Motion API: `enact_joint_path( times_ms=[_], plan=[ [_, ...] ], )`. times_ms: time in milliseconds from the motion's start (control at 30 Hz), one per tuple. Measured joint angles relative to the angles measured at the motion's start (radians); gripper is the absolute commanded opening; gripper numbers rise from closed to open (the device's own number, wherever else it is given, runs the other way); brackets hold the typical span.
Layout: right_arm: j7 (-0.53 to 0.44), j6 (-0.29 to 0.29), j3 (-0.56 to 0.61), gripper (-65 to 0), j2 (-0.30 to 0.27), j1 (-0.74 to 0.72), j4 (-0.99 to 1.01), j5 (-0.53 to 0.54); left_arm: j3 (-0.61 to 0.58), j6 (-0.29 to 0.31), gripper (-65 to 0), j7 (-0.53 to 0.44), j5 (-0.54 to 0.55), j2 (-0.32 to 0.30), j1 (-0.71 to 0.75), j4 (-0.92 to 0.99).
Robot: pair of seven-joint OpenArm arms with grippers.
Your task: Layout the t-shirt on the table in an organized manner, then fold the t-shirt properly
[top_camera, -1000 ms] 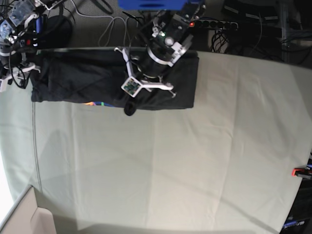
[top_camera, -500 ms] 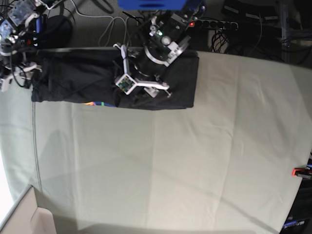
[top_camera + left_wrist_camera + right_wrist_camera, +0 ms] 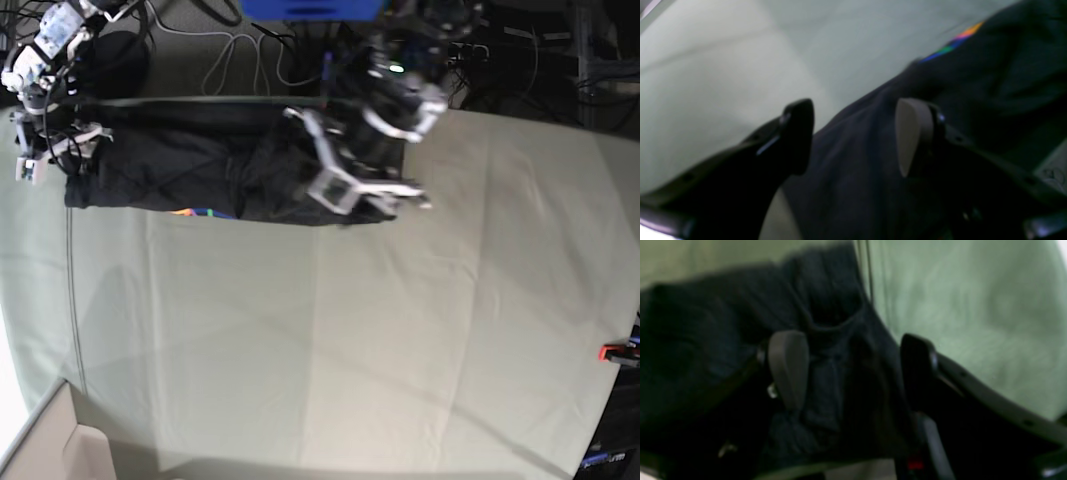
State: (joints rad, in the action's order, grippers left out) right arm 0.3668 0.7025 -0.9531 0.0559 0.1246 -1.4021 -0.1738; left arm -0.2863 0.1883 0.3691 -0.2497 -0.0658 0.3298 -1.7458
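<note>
I have the shirt (image 3: 200,165) folded to a band; both grippers (image 3: 853,136) (image 3: 853,370) empty, jaws apart; next, regrasp an end.

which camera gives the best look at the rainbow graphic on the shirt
The left wrist view: the rainbow graphic shows as a clear coloured stripe on the t-shirt. The base view shows only a tiny sliver; the right wrist view shows none.

Your left gripper (image 3: 853,136) shows curved black fingers, one with a pale grey pad (image 3: 907,133), small screws behind it. The right gripper (image 3: 853,370) matches: black fingers, grey pad (image 3: 788,366), red marking below.
</note>
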Motion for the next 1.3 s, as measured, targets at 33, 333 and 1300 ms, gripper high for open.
enact_joint_path(
  times_ms=[33,333,1300],
  plan=[
    [-0.005,0.001,-0.001,-20.6,-0.011,-0.006,0.020,0.000,0.045,0.003,-27.9,0.000,0.029,-0.001,0.006,-0.002],
    [-0.037,0.000,0.001,-20.6,-0.076,-0.038,0.157,0.016,0.244,-0.001,-27.9,0.006,0.273,-0.084,0.010,0.037],
    [0.004,-0.008,0.001,-65.0,0.027,-0.038,-0.061,0.066,0.310,0.003,-27.9,0.009,0.294,-0.097,0.008,0.076]
  ],
)
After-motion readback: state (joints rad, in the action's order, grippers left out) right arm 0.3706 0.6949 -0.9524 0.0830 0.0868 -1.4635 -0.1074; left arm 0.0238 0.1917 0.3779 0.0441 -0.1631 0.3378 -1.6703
